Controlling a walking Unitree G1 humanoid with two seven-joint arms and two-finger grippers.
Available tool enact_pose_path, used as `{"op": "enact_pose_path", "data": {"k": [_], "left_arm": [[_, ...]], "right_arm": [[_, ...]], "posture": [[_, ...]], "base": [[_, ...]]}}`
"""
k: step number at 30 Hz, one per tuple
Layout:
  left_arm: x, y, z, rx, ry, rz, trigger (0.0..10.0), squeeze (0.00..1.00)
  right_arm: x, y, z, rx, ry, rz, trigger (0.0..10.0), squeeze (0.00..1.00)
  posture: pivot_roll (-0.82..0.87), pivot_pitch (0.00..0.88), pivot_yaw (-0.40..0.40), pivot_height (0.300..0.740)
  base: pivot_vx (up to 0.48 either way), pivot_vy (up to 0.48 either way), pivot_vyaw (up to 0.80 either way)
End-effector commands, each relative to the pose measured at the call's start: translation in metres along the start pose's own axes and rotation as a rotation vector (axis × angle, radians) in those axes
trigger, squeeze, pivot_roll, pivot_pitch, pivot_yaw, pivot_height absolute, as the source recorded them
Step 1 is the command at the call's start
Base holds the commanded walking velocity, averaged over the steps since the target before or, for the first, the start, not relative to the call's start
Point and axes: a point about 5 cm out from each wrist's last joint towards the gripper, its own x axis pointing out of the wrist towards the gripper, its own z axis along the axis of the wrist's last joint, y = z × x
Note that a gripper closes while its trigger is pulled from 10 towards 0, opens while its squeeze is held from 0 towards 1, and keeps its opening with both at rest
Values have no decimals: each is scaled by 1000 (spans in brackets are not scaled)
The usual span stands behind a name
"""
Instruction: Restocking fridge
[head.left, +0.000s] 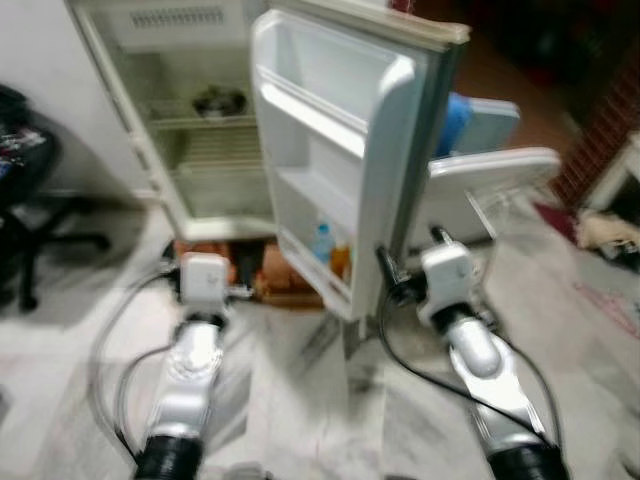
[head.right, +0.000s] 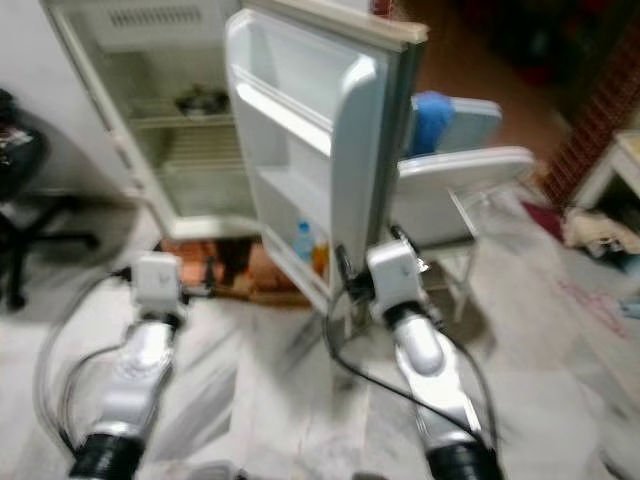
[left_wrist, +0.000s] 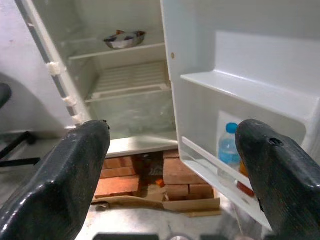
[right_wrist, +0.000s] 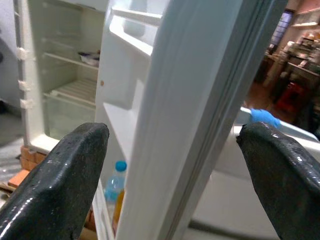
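The white fridge (head.left: 190, 130) stands open, its door (head.left: 330, 140) swung out toward me. In the door's lowest rack sit a clear water bottle with a blue cap (left_wrist: 229, 147) and an orange bottle (head.left: 341, 260). A metal bowl (left_wrist: 124, 39) rests on an upper wire shelf inside. My left gripper (left_wrist: 175, 130) is open and holds nothing, low in front of the fridge's bottom. My right gripper (right_wrist: 172, 134) is also open, with its fingers on either side of the door's outer edge, not touching it.
The fridge is raised on red bricks (left_wrist: 150, 175) and cardboard. A black office chair (head.left: 25, 190) stands to the left. Behind the door is a white plastic chair (head.left: 490, 175) with a blue cloth (head.left: 455, 120). Cloths lie on the floor at the right (head.left: 605, 232).
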Motion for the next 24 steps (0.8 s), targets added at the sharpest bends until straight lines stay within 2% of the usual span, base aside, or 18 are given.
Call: {"op": "enact_pose_path", "data": {"k": [1,8,15,21,24], "left_arm": [[3,14,4,24,-9,43,10000,0],[4,15,2,2,4,58,10000,0],[1,8,-1,-14,23,-1,10000,0],[-16,22,-12,32,50,-14,10000,0],[-38,41,-23,45,81,32,10000,0]], "right_arm": [[5,11,8,10,-37,24,10000,0],[8,10,10,8,-46,5,10000,0],[10,5,9,21,-44,-25,10000,0],[8,7,7,34,-40,-19,10000,0],[7,8,8,28,-55,21,10000,0]], "posture": [[-30,0,32,740],[-29,0,31,740],[-21,0,25,740],[-8,0,26,740],[13,0,20,740]], "base": [[454,0,0],[447,0,0],[0,0,0],[0,0,0],[0,0,256]]}}
